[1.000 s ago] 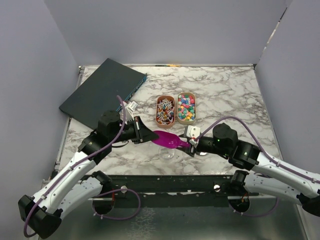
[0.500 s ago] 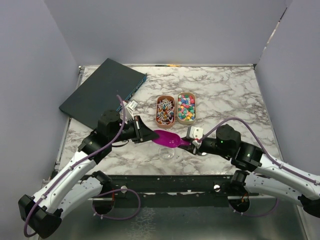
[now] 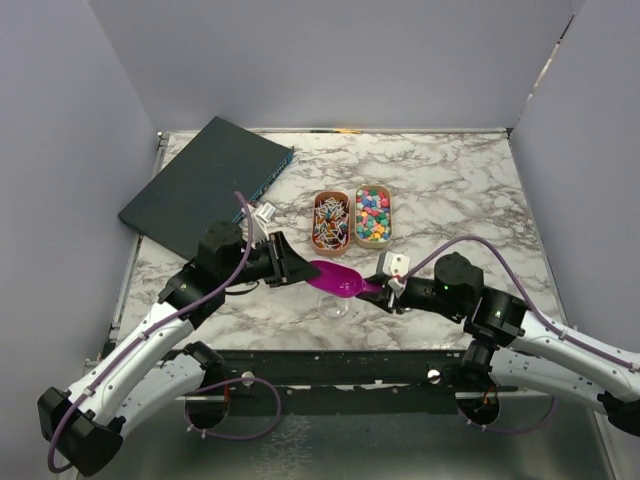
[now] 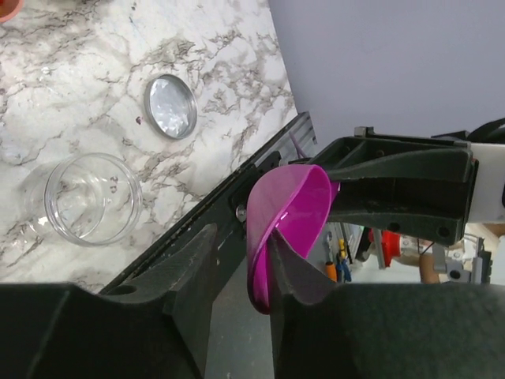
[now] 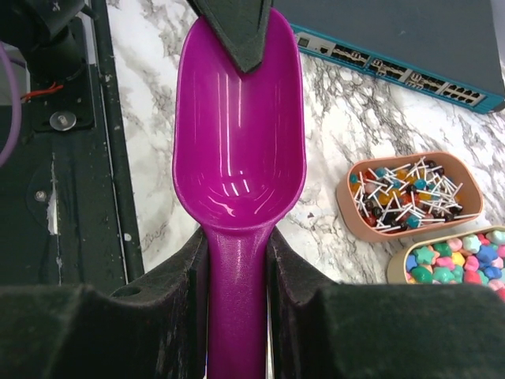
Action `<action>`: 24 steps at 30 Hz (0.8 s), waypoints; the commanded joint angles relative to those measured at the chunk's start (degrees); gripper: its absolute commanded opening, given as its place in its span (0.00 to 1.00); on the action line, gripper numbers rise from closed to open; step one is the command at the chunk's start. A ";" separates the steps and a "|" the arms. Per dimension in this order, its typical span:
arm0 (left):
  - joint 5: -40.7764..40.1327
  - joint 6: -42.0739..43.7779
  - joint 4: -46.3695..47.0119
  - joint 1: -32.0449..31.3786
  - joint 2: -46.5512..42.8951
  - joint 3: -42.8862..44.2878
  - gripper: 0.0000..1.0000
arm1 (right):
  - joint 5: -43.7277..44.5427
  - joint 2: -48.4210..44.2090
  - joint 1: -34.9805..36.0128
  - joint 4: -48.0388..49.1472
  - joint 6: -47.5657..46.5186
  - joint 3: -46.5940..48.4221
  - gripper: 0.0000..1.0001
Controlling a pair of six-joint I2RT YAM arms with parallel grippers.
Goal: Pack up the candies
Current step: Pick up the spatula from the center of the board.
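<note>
The candies lie in two oval trays: stick-mounted pieces in the left tray (image 3: 330,221) (image 5: 406,193) and bright stars and hearts in the right tray (image 3: 373,215) (image 5: 458,257). A purple scoop (image 3: 337,279) (image 5: 239,150) is empty and hangs over a clear glass jar (image 3: 336,304) (image 4: 93,197). My right gripper (image 3: 384,288) (image 5: 237,260) is shut on the scoop's handle. My left gripper (image 3: 288,268) (image 4: 237,268) straddles the scoop's front rim (image 4: 264,237). One finger is inside the bowl, and the other stands apart from the rim with a gap.
A dark network switch (image 3: 205,185) (image 5: 394,39) lies at the back left. A round metal lid (image 4: 170,106) lies on the marble near the jar. The black table rail (image 4: 205,213) runs along the near edge.
My right wrist has shifted slightly to the right. The scoop has stayed over the jar. The left arm has barely moved.
</note>
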 commanded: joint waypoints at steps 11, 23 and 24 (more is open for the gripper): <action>-17.99 7.73 -6.65 0.14 -3.57 2.43 0.74 | 9.63 4.50 0.15 -5.15 6.29 5.73 0.01; -39.28 22.50 -13.64 0.15 -3.42 12.06 0.92 | 22.82 16.48 -0.02 -19.55 14.61 17.07 0.01; -40.18 23.56 -13.63 0.14 -3.29 12.54 0.92 | 23.27 17.74 -0.18 -21.36 15.20 18.62 0.01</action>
